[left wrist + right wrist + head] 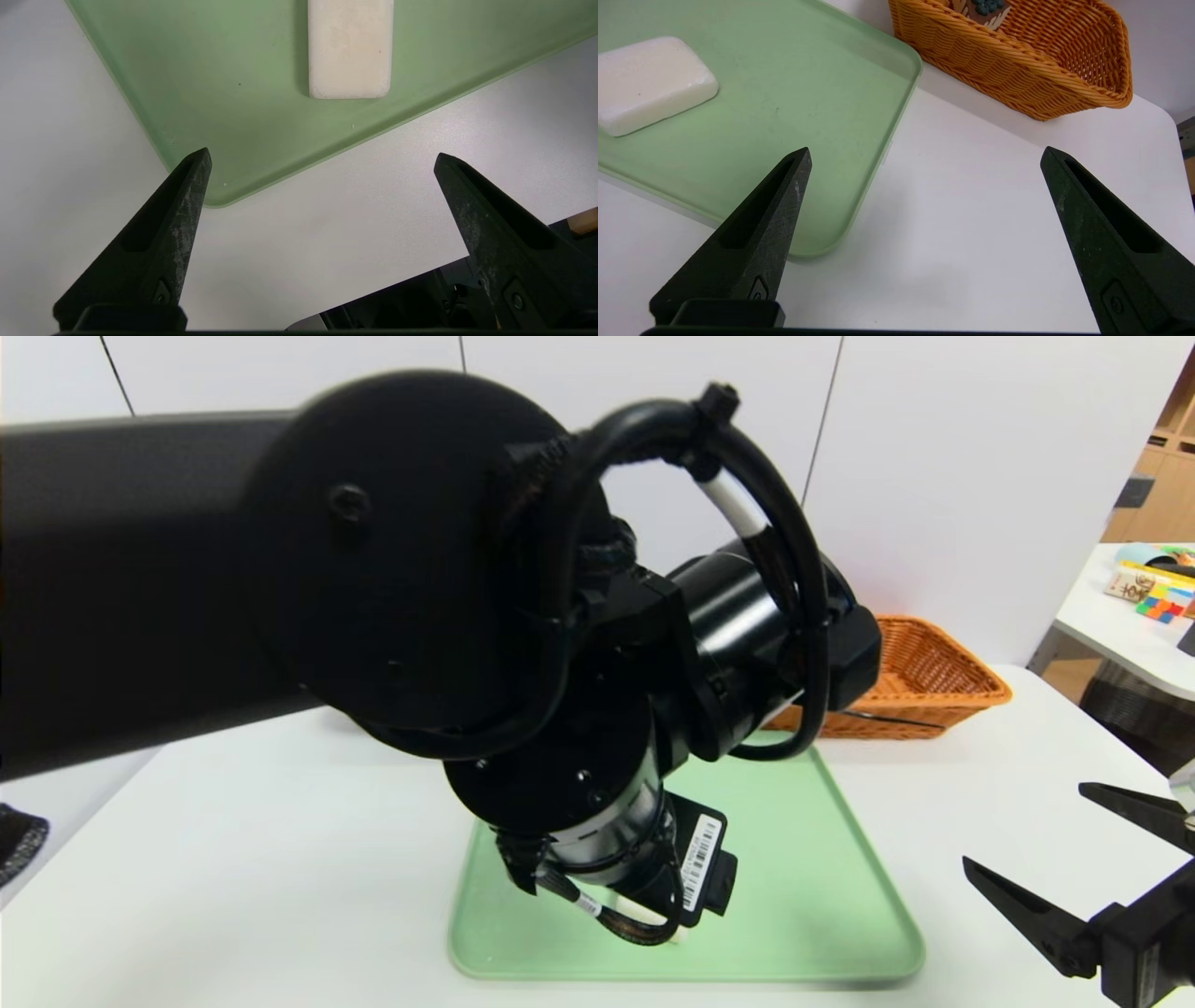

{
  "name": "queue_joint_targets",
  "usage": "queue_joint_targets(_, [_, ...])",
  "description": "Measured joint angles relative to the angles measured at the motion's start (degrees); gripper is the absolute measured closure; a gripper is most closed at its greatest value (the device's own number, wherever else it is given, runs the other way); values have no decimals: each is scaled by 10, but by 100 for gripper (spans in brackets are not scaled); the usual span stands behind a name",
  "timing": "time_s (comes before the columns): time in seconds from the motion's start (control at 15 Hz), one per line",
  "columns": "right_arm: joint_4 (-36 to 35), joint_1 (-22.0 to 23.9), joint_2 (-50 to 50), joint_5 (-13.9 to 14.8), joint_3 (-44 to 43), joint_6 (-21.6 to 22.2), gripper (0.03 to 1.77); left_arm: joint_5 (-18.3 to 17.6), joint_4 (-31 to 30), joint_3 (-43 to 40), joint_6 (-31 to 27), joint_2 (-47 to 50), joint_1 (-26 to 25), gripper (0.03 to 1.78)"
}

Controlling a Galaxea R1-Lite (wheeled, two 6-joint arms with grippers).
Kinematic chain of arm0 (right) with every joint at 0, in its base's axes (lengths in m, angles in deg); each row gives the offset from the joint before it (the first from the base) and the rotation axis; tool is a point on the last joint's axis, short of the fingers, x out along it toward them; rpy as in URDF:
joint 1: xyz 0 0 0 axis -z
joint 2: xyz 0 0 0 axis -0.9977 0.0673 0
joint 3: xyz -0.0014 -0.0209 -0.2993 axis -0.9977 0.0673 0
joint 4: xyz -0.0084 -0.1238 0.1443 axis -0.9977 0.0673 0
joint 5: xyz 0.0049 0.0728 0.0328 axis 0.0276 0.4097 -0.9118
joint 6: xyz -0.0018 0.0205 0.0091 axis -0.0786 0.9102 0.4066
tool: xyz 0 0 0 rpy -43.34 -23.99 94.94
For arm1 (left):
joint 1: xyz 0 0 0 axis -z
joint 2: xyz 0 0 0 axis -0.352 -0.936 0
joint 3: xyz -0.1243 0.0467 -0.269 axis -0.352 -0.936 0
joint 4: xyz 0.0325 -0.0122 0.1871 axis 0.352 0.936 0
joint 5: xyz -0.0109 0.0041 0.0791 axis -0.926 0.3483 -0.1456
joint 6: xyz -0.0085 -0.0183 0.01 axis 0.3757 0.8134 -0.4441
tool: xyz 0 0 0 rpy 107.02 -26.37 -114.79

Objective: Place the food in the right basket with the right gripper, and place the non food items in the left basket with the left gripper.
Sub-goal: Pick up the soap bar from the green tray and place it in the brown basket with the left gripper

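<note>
White soap bar (pixel 349 49) lies flat on the green tray (pixel 196 93), near the tray's front edge, and is the one item left there; being non-food, it belongs to the left hand (pixel 322 158), which hangs empty over the tray's corner with jaws spread wide. Best to centre the jaws across the bar's short sides before closing, since soap is likely slippery. The right hand (pixel 924 156) waits open at the table's right edge, near the wicker basket (pixel 1017 70).
</note>
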Motion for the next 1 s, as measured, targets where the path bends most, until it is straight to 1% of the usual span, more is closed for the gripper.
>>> queue_joint_targets(0.33, [-1, 0, -16, 0, 15, 0, 11, 1, -16, 0, 18, -45, 3, 12])
queue_joint_targets(0.47, [-1, 0, -18, -1, 15, 0, 11, 1, -36, 0, 23, -60, 3, 12])
queue_joint_targets(0.67, [-1, 0, -20, -1, 16, 0, 11, 1, -62, 0, 23, -80, 2, 12])
queue_joint_targets(1.0, [3, 0, -28, -3, 17, -2, 11, 1, -78, 0, 22, -110, 0, 12])
